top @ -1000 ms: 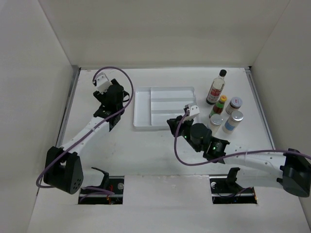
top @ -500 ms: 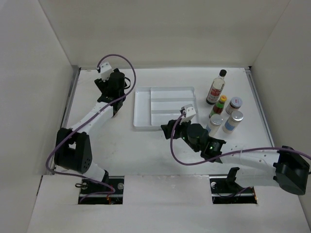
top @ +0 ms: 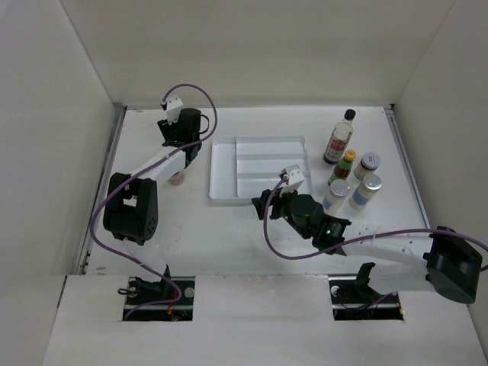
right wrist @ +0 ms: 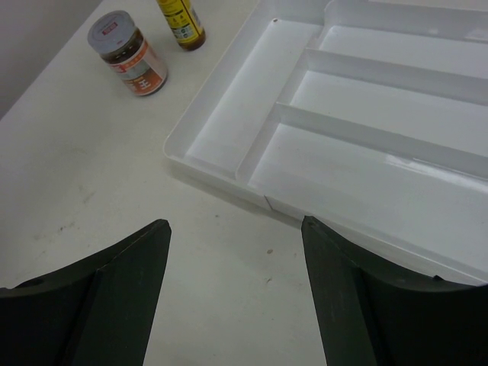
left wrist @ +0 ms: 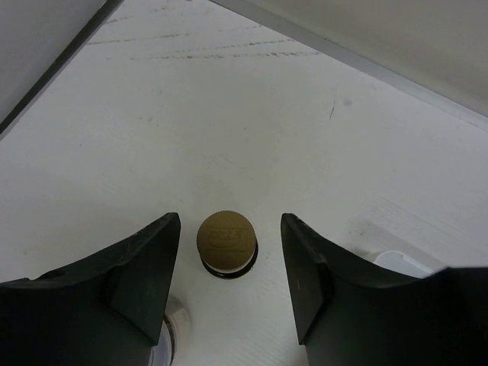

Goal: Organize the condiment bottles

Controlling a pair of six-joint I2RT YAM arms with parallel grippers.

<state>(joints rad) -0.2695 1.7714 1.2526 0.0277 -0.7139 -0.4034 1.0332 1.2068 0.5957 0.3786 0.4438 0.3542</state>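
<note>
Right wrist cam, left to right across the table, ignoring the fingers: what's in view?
silver-lidded jar → small yellow bottle → white divided tray

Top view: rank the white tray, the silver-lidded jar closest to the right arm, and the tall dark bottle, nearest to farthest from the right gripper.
From the right gripper:
1. white tray, just ahead, at its near edge.
2. silver-lidded jar, off to the right.
3. tall dark bottle, right side, toward the back.
</note>
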